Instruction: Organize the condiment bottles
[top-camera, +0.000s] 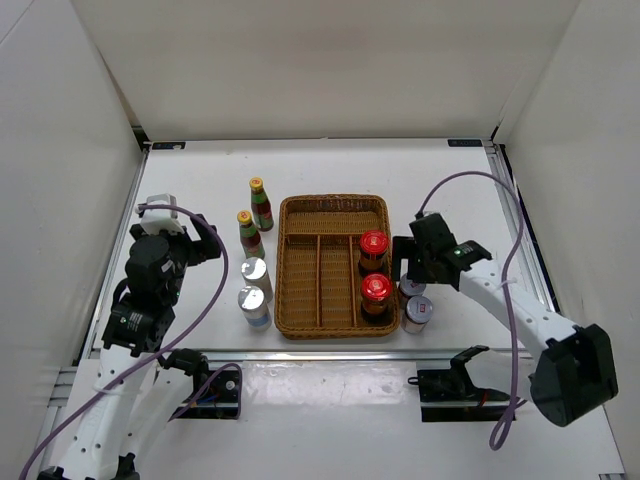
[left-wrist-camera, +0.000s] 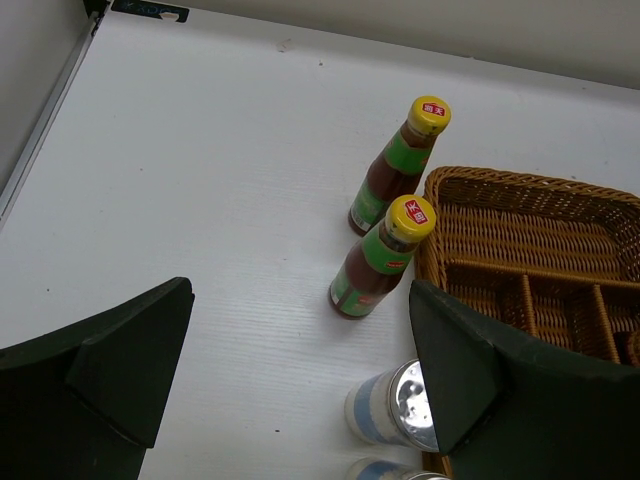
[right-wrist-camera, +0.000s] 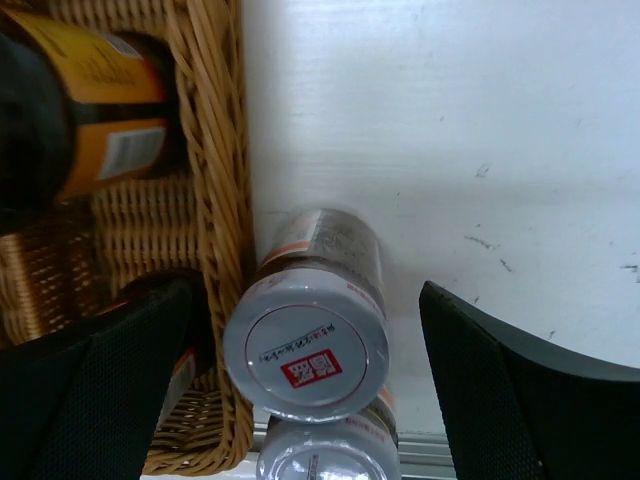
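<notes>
Two yellow-capped, green-necked bottles (top-camera: 258, 201) (top-camera: 248, 233) stand left of the wicker tray (top-camera: 330, 207). Two silver-topped white shakers (top-camera: 255, 272) (top-camera: 253, 304) stand below them. Two red-lidded dark jars (top-camera: 373, 247) (top-camera: 376, 293) stand in the tray's right compartment. Two silver-lidded jars (top-camera: 412, 289) (top-camera: 417, 313) stand just right of the tray. My right gripper (right-wrist-camera: 310, 390) is open above the farther silver-lidded jar (right-wrist-camera: 305, 345), with one finger over the tray's edge and the other to the jar's right. My left gripper (left-wrist-camera: 300, 380) is open and empty, left of the bottles (left-wrist-camera: 380, 260) and shakers (left-wrist-camera: 395, 405).
The tray's left and middle compartments (top-camera: 318, 275) hold nothing. The tray wall (right-wrist-camera: 215, 200) touches or nearly touches the silver-lidded jar. A metal rail (top-camera: 300, 352) runs along the table's near edge, with white walls at the back and sides.
</notes>
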